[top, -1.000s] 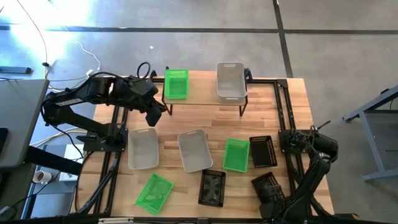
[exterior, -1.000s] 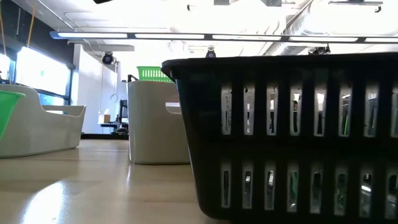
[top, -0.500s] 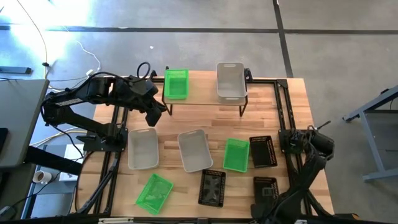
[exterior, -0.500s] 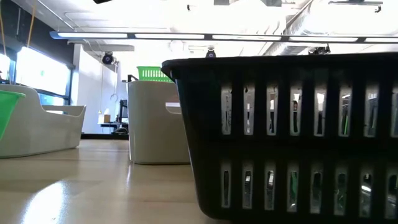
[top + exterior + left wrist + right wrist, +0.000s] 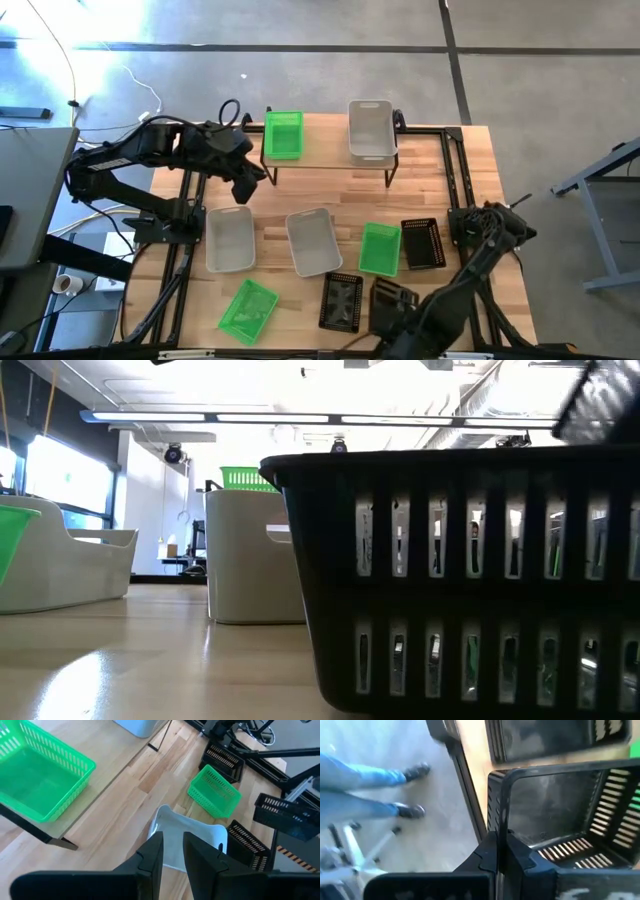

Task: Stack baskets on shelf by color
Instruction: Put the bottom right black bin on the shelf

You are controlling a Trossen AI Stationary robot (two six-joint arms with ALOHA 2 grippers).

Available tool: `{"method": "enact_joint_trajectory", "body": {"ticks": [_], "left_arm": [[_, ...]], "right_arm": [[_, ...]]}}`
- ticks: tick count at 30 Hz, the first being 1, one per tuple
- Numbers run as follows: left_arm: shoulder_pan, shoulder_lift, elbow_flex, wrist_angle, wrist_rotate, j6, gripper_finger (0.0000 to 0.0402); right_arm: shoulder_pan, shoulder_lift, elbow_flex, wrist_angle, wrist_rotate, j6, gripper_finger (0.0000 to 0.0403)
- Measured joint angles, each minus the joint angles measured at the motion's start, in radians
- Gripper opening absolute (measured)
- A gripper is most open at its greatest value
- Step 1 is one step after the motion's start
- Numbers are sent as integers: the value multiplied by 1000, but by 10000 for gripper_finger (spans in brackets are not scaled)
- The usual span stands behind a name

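Note:
On the shelf (image 5: 330, 152) at the far side sit a green basket (image 5: 283, 134) and a grey basket (image 5: 371, 130). Two grey baskets (image 5: 230, 238) (image 5: 313, 241), two green ones (image 5: 379, 248) (image 5: 248, 308) and two black ones (image 5: 422, 243) (image 5: 341, 300) rest on the table. My right gripper (image 5: 501, 840) is shut on a third black basket (image 5: 393, 297) near the front edge. My left gripper (image 5: 172, 845) hovers by the shelf's left end, its fingers a little apart with nothing between them. My right gripper pinches the top rim of one wall of the black basket (image 5: 501, 822), one finger inside the basket and one outside. The low view shows only a corner of the basket (image 5: 600, 400), up off the table, at its top right edge.
Black frame rails (image 5: 455, 170) run along the table's sides. A person's legs (image 5: 360, 775) stand on the floor beyond the table's edge in the right wrist view. Bare wood lies between the shelf and the row of baskets.
My right gripper has shut on the black basket at the front right, lifted it off the table and carried it toward the table's left along the near edge. The left arm has kept still.

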Motion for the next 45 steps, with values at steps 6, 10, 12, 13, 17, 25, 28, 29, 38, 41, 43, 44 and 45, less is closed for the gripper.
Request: {"method": "enact_joint_trajectory", "body": {"ticks": [6,10,12,13,17,25,28,29,38,41,43,44,45], "left_arm": [[0,-12,0,-75,-6,29,65],[0,-13,0,-132,-42,49,65],[0,-13,0,-160,-65,56,65],[0,-13,0,-173,-80,56,65],[0,-13,0,-204,-140,57,64],[0,-13,0,-229,-218,78,64],[0,-13,0,-229,-218,78,64],[0,-13,0,-228,-218,78,64],[0,-13,0,-229,-218,78,64],[2,-13,0,-229,-218,77,64],[2,-13,0,-228,-218,77,64],[2,-13,0,-228,-219,77,64],[2,-13,0,-228,-219,76,64]], "right_arm": [[-95,0,146,-69,91,-75,1],[-171,0,211,-106,146,-163,0],[-210,0,235,-107,160,-225,0],[-230,0,248,-107,166,-260,0],[-309,0,303,-105,200,-390,0],[-479,0,425,-101,262,-732,0],[-548,0,454,-90,284,-874,0],[-576,-3,453,-68,287,-924,0],[-797,-14,453,-11,266,-1258,0],[-864,-14,453,-14,235,-1309,0],[-901,-14,452,-16,220,-1334,0],[-917,-14,452,-16,216,-1345,0],[-931,-14,452,-17,206,-1358,0]]}}
